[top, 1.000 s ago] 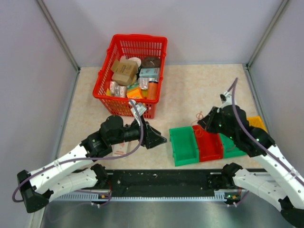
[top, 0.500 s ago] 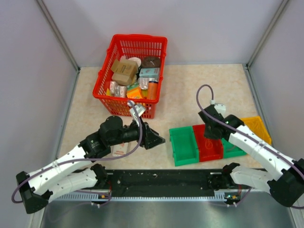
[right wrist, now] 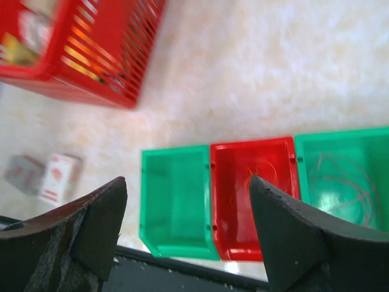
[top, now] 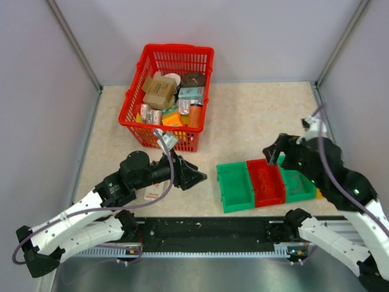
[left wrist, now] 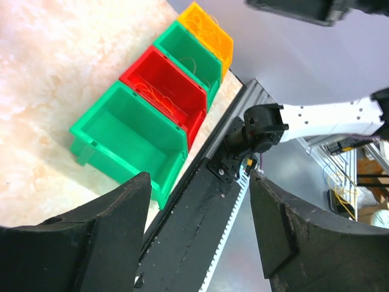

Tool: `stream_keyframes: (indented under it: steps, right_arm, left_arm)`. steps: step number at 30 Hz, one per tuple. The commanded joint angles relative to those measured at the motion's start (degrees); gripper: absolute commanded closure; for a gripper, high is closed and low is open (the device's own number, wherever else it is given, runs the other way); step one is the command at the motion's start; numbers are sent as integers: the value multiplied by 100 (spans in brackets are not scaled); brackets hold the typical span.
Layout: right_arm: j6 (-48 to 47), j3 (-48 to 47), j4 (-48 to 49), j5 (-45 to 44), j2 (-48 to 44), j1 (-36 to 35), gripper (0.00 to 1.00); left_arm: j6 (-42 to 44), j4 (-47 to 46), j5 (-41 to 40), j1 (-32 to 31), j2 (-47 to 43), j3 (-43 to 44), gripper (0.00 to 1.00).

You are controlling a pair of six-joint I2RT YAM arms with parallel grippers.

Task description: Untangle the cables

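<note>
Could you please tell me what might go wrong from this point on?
The orange cable in the red bin is hair-thin and lies on its floor; the open right gripper may close on nothing, or clip a wall and shove the bins. The red cable sprawls in loose loops in the green bin to its right, so a lift could snag on the rim.

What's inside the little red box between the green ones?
Thin orange-yellow wire loops lie on the floor of the red box. Nothing else shows inside. Nothing covers the floor in the right wrist view, but the wires are too fine to count.
</note>
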State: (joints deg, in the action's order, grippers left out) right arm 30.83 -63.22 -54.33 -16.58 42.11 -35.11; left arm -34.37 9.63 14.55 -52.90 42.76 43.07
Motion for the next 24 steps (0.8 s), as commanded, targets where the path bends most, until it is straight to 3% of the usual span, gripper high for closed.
stream_keyframes:
  steps: [1, 10, 15, 17, 19, 24]
  right_arm:
    - [-656, -103, 624, 199, -1088, 13, 17]
    - [-1351, -664, 1309, -73, -2557, 13, 1]
    - [-1703, -946, 1995, -126, -3155, 22, 1]
    - [-1808, -1086, 2180, -152, -3349, 13, 1]
    - [-1879, -1280, 2189, -240, -3385, 13, 1]
    - [-2037, -1527, 2145, -293, -3393, 13, 1]
  left_arm:
    - [272, -338, -557, 17, -549, 298, 30]
    - [1616, -611, -1621, 17, -1990, 825, 23]
    - [2363, -673, -1622, 17, -2421, 1265, 20]
    - [2504, -804, -1517, 17, -2544, 1370, 13]
    - [2698, -901, -1490, 17, -2676, 1449, 7]
    - [2971, -884, -1735, 17, -2826, 1617, 4]
